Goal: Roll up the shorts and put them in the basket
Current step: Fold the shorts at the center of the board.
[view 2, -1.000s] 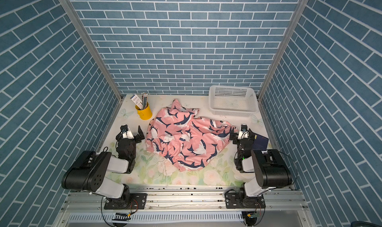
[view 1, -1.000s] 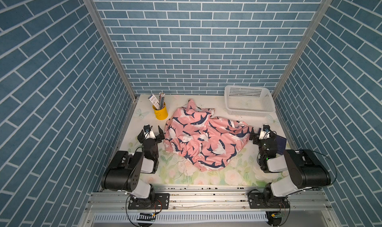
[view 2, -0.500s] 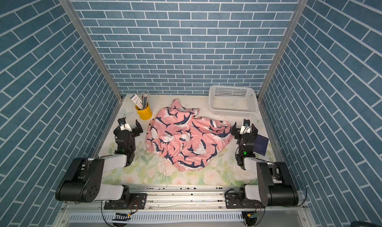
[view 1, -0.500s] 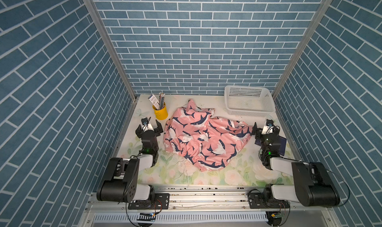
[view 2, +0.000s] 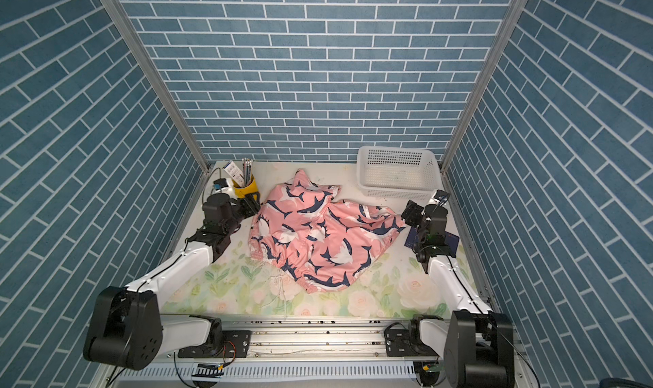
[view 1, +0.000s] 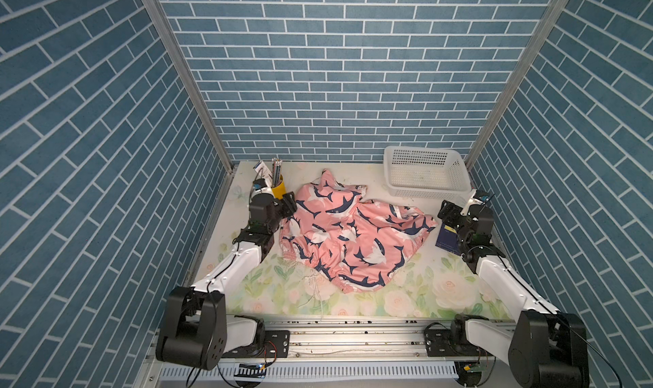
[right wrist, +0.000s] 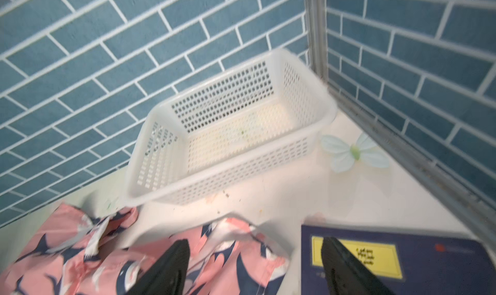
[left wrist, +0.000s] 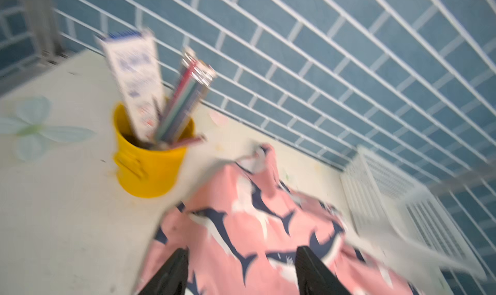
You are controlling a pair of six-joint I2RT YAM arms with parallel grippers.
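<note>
Evidently both arms have just raised their grippers and moved them a little toward the back of the desk [view 1: 406, 298], from where they already were beside the flanks of the shorts [view 1: 353, 238], soft pink fabric printed with navy-and-white sharks. The left gripper [left wrist: 241, 250] now hangs over the garment's left border, just beside the yellow cup of pencils [view 1: 278, 191]. The right gripper [right wrist: 255, 242] sits at the garment's right tip, one finger over the cloth and the other over a dark blue booklet [right wrist: 429, 266]. On both, the fingers stand apart with nothing between them, though narrower than a moment ago (a closing seems under way, and no cloth is pinched yet). That reads as the approach to a first grasp. The rolling itself has not begun.

The shorts have not moved. They lie crumpled in the middle of the desk, clear of the white perforated plastic basket [view 1: 427, 188] in the back right corner. Their gathered waistband faces the front left, with the thin white drawstring [view 1: 314, 291] trailing toward the front edge. One leg peaks toward the back edge and the other stretches toward the right edge. The long axis, as I judge it, runs roughly left to right across the desk, so the cloth needs flattening before a tidy roll can start.
</note>
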